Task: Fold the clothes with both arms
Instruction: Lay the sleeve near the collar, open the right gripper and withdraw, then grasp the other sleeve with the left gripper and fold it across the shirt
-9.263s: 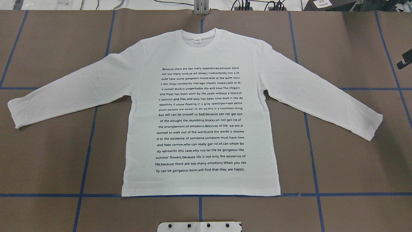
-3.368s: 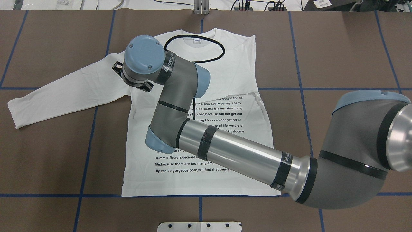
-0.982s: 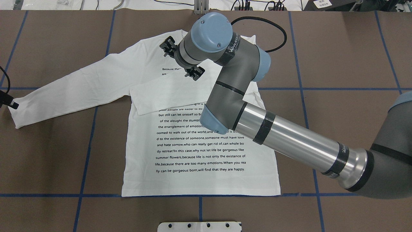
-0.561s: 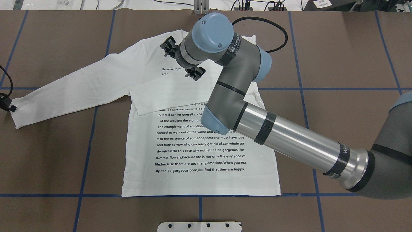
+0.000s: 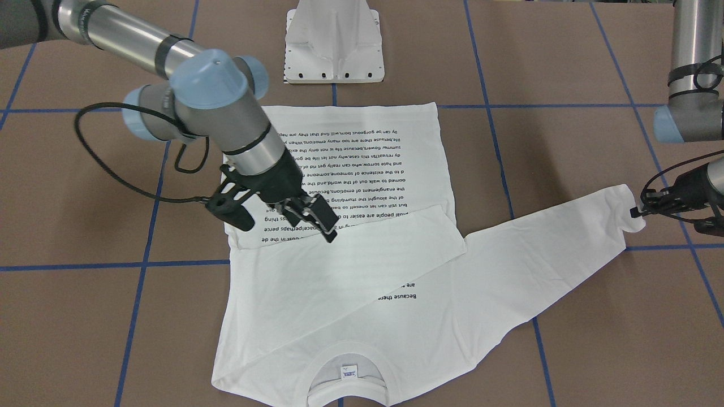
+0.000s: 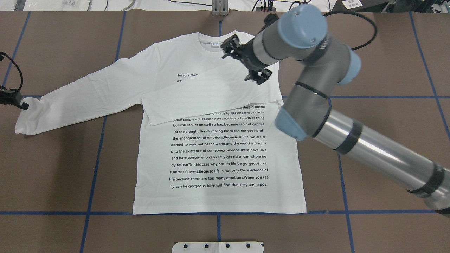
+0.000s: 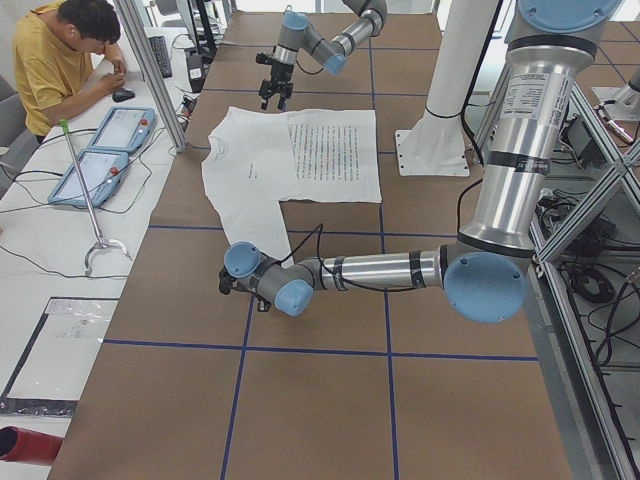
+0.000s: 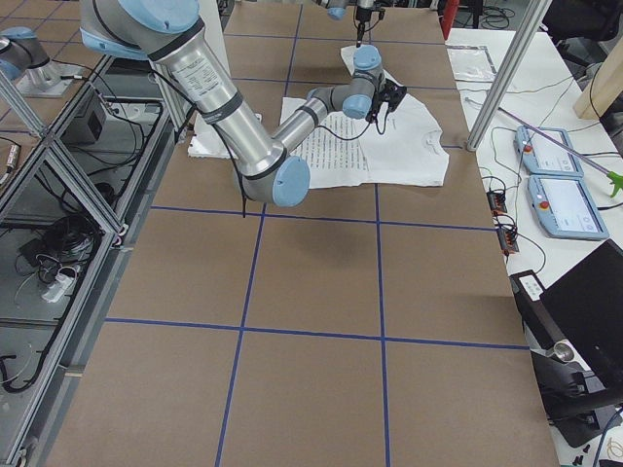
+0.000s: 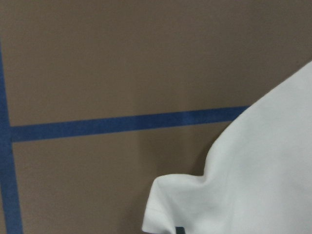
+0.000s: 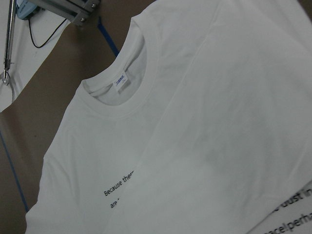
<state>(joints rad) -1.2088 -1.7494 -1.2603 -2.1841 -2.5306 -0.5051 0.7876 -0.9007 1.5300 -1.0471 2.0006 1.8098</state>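
Brown worktop (image 5: 565, 51) ruled with blue tape (image 5: 186, 263) fills the front-facing view. The white T-shirt (image 5: 362, 316) lies flat on it, print up, its collar (image 5: 348, 370) on the side away from the robot's pedestal (image 5: 334, 39). The folded sleeve (image 5: 350, 254) lies across the chest, and the outstretched sleeve (image 5: 543, 249) runs to the robot's left. The right arm (image 5: 243, 130) hangs over the chest, the right jaws spread wide and holding nothing. The left arm (image 5: 690, 113) reaches down to the cuff (image 5: 625, 209).

Overhead, the right jaws hover near the collar. The left jaws sit at the view's left edge, touching the slightly bunched cuff.

From the left end, the left arm lies low over the worktop at the sleeve's end. A person (image 7: 60, 60) sits at a side desk beside two pendants (image 7: 105, 145). The right-end view adds nothing about either grip.

On the left wrist camera the cuff puckers around a dark fingertip at the bottom edge. The left jaws therefore look pinched shut on it, though only that tip shows.

The right wrist camera shows the collar, the label (image 10: 120, 83) and the folded sleeve covering the upper print.

The step in hand is probably the second sleeve fold. To do it well:
- Lift the cuff only enough to clear the cloth.
- Carry it across the chest so the crease falls at the shoulder seam.
- Lay it over the first sleeve without dragging the body.
- Move the right arm out of the path first.
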